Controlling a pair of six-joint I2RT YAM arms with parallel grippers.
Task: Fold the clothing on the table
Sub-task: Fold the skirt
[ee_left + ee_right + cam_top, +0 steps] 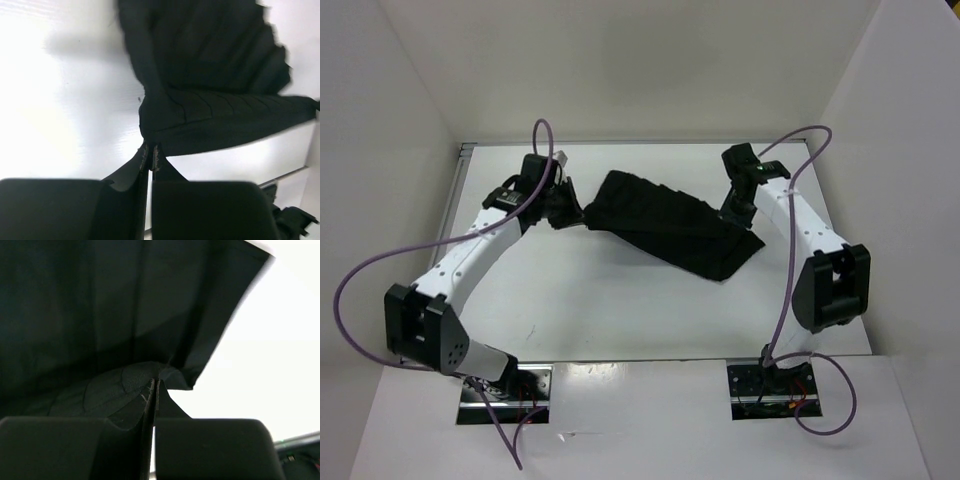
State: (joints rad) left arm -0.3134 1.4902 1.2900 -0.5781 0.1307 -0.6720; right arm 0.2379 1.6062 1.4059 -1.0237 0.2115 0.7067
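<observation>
Left jaws: closed tight, no gap at the tips, pinching a corner of the clothing (215, 100). The fabric fans out from that corner, pleat ridges clear in the left wrist view.

Right jaws: closed too, with the tips buried in a rounded fold at the garment's edge (100, 315). It's black on black there, so it looks like a grip on that fold, but the pinch itself isn't visible.

Top view: clothing (670, 225) runs as one diagonal band between the two sets of jaws, bunched at the left end, wider and lower toward the right. It sits over the far half of the desk (620, 300), with bare white surface on the near side. Both arms reach in from their bases, elbows pushed outward. A purple cable (380, 270) loops off the left arm.
</observation>
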